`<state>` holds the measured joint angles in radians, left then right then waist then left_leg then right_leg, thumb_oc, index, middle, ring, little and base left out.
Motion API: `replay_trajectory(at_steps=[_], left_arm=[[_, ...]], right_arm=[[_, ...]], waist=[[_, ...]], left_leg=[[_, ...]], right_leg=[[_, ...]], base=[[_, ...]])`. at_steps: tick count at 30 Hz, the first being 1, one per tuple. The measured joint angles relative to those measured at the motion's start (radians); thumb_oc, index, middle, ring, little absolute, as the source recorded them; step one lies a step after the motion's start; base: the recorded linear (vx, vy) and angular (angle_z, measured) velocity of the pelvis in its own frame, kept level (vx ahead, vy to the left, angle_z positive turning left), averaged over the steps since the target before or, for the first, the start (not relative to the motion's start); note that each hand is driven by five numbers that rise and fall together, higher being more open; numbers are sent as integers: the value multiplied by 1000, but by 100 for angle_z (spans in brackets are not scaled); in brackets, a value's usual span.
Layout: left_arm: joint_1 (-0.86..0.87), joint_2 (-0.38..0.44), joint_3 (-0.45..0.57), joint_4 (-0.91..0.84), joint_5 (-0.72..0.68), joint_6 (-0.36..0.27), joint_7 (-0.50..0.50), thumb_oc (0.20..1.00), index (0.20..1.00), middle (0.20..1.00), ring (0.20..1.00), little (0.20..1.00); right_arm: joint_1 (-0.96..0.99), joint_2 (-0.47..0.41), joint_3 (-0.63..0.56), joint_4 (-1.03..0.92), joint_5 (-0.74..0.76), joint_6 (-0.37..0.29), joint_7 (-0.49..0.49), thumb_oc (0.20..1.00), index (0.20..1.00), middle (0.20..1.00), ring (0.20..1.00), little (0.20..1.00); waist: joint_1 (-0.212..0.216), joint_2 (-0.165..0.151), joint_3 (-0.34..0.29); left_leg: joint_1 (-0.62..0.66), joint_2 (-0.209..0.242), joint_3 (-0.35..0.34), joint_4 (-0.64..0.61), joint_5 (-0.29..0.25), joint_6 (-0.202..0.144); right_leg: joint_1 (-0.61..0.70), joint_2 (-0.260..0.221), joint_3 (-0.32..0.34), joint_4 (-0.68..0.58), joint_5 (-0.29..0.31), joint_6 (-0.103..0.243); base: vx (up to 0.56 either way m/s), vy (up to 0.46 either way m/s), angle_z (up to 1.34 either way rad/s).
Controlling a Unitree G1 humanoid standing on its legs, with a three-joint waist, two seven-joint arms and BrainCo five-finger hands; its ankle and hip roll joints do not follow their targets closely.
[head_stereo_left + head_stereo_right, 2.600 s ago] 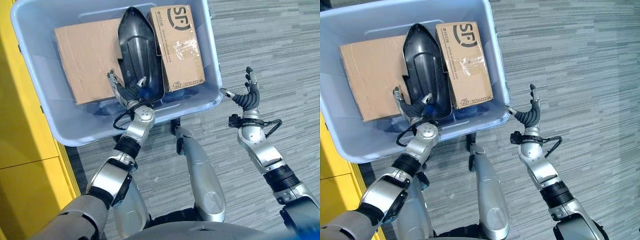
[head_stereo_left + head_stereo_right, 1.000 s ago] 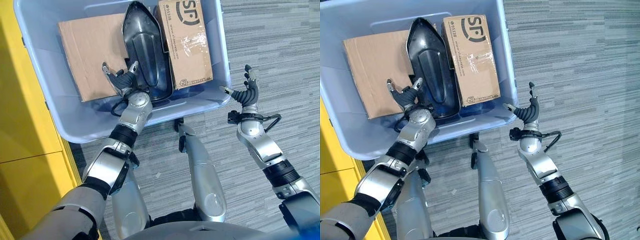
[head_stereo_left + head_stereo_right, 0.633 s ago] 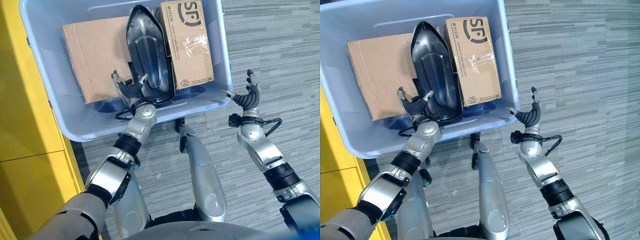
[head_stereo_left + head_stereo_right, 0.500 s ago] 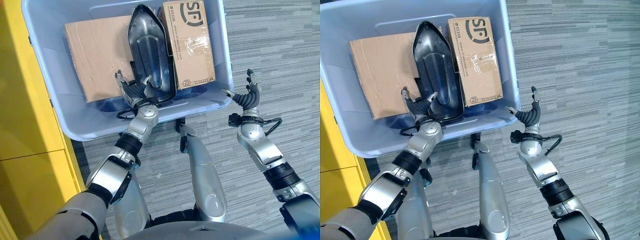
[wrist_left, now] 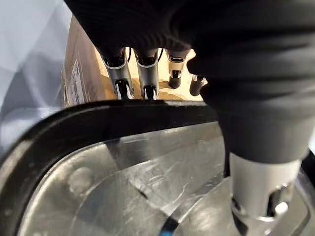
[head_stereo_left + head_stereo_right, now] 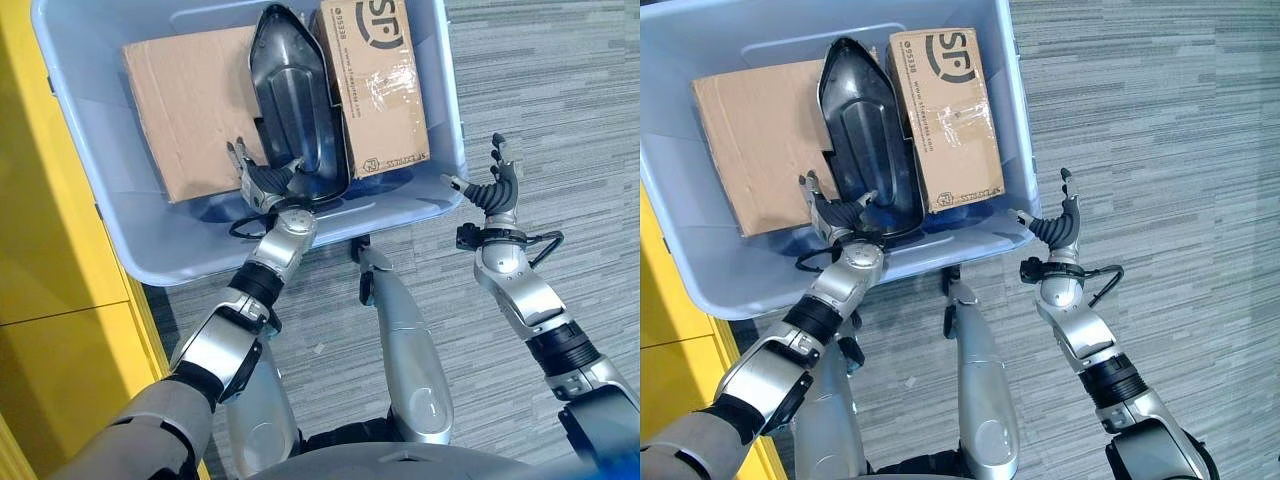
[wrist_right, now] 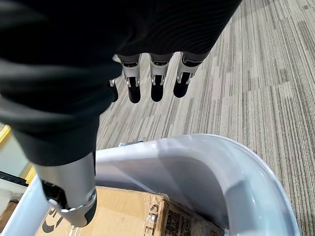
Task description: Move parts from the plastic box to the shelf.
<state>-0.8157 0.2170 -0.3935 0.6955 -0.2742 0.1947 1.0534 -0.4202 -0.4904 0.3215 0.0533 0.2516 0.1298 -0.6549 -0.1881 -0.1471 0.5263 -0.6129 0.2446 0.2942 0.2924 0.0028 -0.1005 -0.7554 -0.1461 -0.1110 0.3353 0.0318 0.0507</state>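
Here, left to right:
Yellow cabinet (image 6: 50,300): stood beside the bin.
Pale blue plastic box (image 6: 440,120): held a plain brown cardboard box (image 6: 180,100), a long black moulded plastic part (image 6: 295,100) and a taped cardboard carton (image 6: 380,85).
Left hand (image 6: 262,180): fingers and thumb pinched the black part's near rim.
Right hand (image 6: 1058,228): outside the box's corner, fingers straight and spread, holding nothing, above grey striped carpet (image 6: 1180,150).

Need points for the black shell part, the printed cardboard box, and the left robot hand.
black shell part (image 6: 295,100), left eye view, on its concave inner face.
printed cardboard box (image 6: 380,85), left eye view, on the taped top face.
left robot hand (image 6: 268,182), left eye view, on the palm at the shell's near end.
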Motion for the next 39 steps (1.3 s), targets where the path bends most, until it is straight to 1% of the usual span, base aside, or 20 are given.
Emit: replay_trajectory(at_steps=[3, 5, 8, 9, 10, 15, 20, 21, 22, 32, 35, 39], left_arm=[[-2, 13, -5, 28, 59, 42, 0, 1000, 1000, 1000, 1000, 1000], [3, 35, -38, 38, 102, 79, 0, 1000, 1000, 1000, 1000, 1000], [0, 36, -37, 38, 111, 80, 0, 1000, 1000, 1000, 1000, 1000], [-2, 38, -36, 36, 111, 80, 0, 896, 896, 896, 896, 896], [-3, 38, -36, 36, 111, 77, 0, 200, 200, 200, 200, 200], [-21, 38, -36, 35, 111, 69, 0, 200, 200, 200, 200, 200], [-39, 38, -20, 35, 96, 12, 0, 200, 200, 200, 200, 200], [-43, 38, -19, 35, 66, -19, 0, 200, 200, 200, 200, 200], [-44, 38, -17, 35, 56, -35, 0, 200, 200, 200, 200, 200], [-56, 33, 4, 30, 9, -95, 0, 200, 200, 200, 200, 200], [-56, 33, 14, 14, -19, -135, 0, 200, 200, 200, 200, 200], [-39, 33, 14, -7, -22, -168, 0, 200, 200, 200, 200, 200]], right_arm=[[-14, 0, -1, 0, 0, 4, 13, 1000, 1000, 1000, 1000, 1000], [-15, -3, -6, 0, 0, 9, 19, 1000, 1000, 1000, 1000, 1000], [-14, -3, -6, 0, 0, 17, 25, 1000, 1000, 1000, 1000, 1000], [-14, -3, -6, 0, 0, 17, 26, 1000, 1000, 1000, 1000, 1000], [-14, -2, -6, 0, 0, 17, 26, 1000, 1000, 1000, 1000, 1000], [-18, -3, -6, 0, 0, 17, 26, 1000, 1000, 1000, 1000, 1000], [-48, -3, -7, 0, 0, 20, 25, 1000, 1000, 1000, 1000, 1000], [-47, -4, -6, 0, 1, 27, 25, 1000, 1000, 1000, 1000, 1000], [-46, -4, -6, 0, 1, 30, 25, 1000, 1000, 1000, 1000, 1000], [-52, -4, -6, 0, 1, 41, 23, 1000, 1000, 1000, 1000, 1000], [-50, -4, -6, 0, 17, 41, 23, 1000, 1000, 1000, 1000, 1000], [-45, -2, -6, 0, 21, 39, 23, 1000, 1000, 1000, 1000, 1000]], waist=[[-12, 0, 0], [-16, 0, 0], [-14, 0, 0], [-13, 0, 0], [-13, 0, 0], [-13, 0, 0], [-12, -2, -2], [-13, -2, -2], [-14, -2, -2], [-17, -5, -3], [-18, -6, -3], [-23, -6, -3]], left_leg=[[0, 0, 1, 0, -1, 1], [0, 0, 12, -2, -3, 4], [-3, -1, 25, -3, -3, 4], [-6, -2, 26, -5, -3, 3], [-8, -2, 27, -4, -4, 2], [-23, -1, 25, -1, -5, -1], [-46, 1, 28, 9, -5, -2], [-54, 0, 28, 9, -5, -2], [-55, 0, 28, 9, -5, -2], [-69, 0, 28, 9, -5, -2], [-71, 0, 29, 13, -5, -2], [-67, 0, 28, 22, -4, 3]], right_leg=[[-3, 0, 2, 2, 1, 1], [-13, 1, 13, -1, 2, 3], [-29, 1, 24, 6, 2, 3], [-34, 1, 26, 9, 2, 3], [-39, 1, 27, 12, 2, 3], [-50, 1, 28, 12, 2, 3], [-74, 2, 39, 12, 8, 13], [-78, 3, 39, 6, 10, 15], [-78, 3, 41, 0, 13, 20], [-87, 4, 43, -6, 15, 24], [-89, 4, 45, -6, 15, 24], [-79, 3, 45, -4, 18, 28]], base=[[4, -2, -1], [23, 22, -9], [13, 13, -8], [8, -5, -4], [0, 0, 0], [0, 0, 0], [6, -32, -2], [13, -51, -1], [9, -59, -1], [3, -29, 0], [0, 0, 0], [-7, 25, 3]])
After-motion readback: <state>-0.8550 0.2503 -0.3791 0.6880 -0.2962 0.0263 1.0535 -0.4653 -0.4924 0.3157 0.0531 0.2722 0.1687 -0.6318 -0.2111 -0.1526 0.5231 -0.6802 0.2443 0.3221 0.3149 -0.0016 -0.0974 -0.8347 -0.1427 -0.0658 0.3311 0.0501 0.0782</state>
